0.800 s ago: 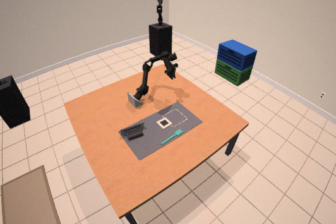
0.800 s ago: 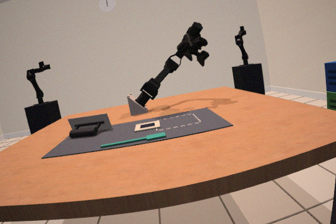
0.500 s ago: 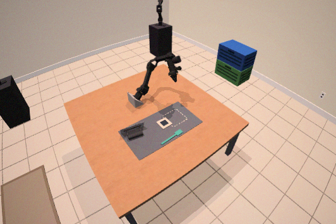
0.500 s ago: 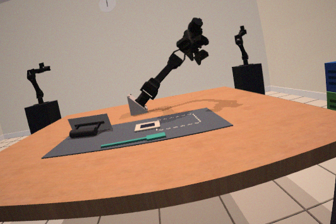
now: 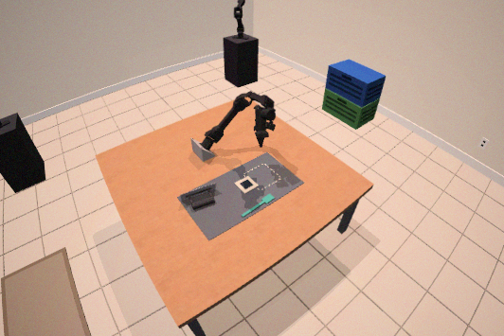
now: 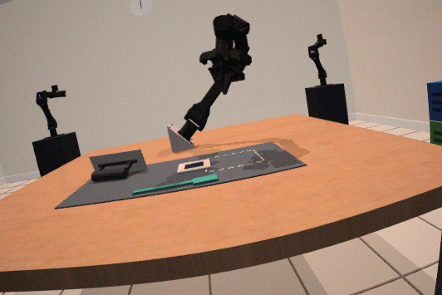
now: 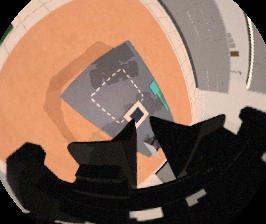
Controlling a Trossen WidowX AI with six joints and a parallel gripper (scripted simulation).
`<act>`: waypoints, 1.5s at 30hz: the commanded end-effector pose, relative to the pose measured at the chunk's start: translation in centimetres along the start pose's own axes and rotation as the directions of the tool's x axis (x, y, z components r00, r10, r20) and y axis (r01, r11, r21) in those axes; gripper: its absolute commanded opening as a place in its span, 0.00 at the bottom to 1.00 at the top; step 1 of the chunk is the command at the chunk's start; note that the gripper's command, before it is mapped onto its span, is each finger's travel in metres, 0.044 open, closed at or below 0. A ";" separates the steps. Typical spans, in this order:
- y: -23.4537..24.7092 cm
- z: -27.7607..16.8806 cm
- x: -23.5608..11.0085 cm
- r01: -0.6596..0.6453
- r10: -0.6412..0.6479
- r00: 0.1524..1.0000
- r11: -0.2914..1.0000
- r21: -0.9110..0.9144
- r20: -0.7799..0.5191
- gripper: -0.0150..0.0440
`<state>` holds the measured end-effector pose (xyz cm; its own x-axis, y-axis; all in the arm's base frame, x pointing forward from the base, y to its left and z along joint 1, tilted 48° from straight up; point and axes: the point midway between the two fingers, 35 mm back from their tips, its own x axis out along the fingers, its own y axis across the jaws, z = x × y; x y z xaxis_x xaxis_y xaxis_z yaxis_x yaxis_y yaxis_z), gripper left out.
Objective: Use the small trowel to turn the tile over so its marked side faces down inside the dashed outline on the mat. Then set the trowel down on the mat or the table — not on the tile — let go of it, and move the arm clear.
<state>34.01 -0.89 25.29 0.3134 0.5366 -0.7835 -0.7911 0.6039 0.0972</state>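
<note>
The tile (image 5: 246, 184) (image 6: 193, 165) (image 7: 136, 114) lies flat on the mat (image 5: 213, 228) (image 6: 79, 200) (image 7: 75, 95), a cream square with a dark mark facing up. It sits at one end of the dashed outline (image 5: 280, 178) (image 6: 255, 150) (image 7: 122, 69), mostly outside it. The teal trowel (image 5: 267, 199) (image 6: 204, 179) (image 7: 155, 88) lies flat near the mat's front edge, blade toward the right in the top and exterior views. My gripper (image 5: 261, 145) (image 6: 225, 92) (image 7: 142, 120) hangs high above the mat, pointing down, partly open and empty, touching neither tile nor trowel.
A black roller-shaped thing (image 5: 203, 201) (image 6: 110, 174) stands at the mat's left end, with an upright grey panel (image 6: 142, 160) behind it. The arm's grey base bracket (image 5: 202, 150) (image 6: 179, 141) is behind the mat. Blue and green crates (image 5: 354, 92) stand on the floor beyond the table.
</note>
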 end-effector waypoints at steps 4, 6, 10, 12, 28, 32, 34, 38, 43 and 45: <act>-7.8 -5.6 5.5 -0.128 0.122 0.991 0.983 -0.132 -0.051 0.42; -9.5 -7.5 7.1 -0.165 0.158 0.986 0.972 -0.167 -0.055 0.42; -12.3 -11.9 10.6 -0.237 0.231 0.972 0.943 -0.235 -0.051 0.42; -13.4 -14.3 12.4 -0.268 0.267 0.963 0.925 -0.269 -0.044 0.42; -15.0 -23.1 18.8 -0.350 0.382 0.924 0.853 -0.387 0.005 0.42; -14.9 -23.2 18.8 -0.350 0.382 0.924 0.853 -0.387 0.005 0.42; -14.6 -23.3 18.8 -0.351 0.382 0.924 0.853 -0.387 0.005 0.42; -14.2 -23.5 18.9 -0.351 0.382 0.924 0.853 -0.387 0.005 0.42; -13.6 -23.8 19.0 -0.351 0.383 0.924 0.853 -0.387 0.005 0.42; -13.3 -23.9 19.0 -0.351 0.383 0.924 0.853 -0.387 0.005 0.42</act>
<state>38.58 -13.11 -5.29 -0.0057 0.7266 -0.6871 -0.9882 0.1011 0.1151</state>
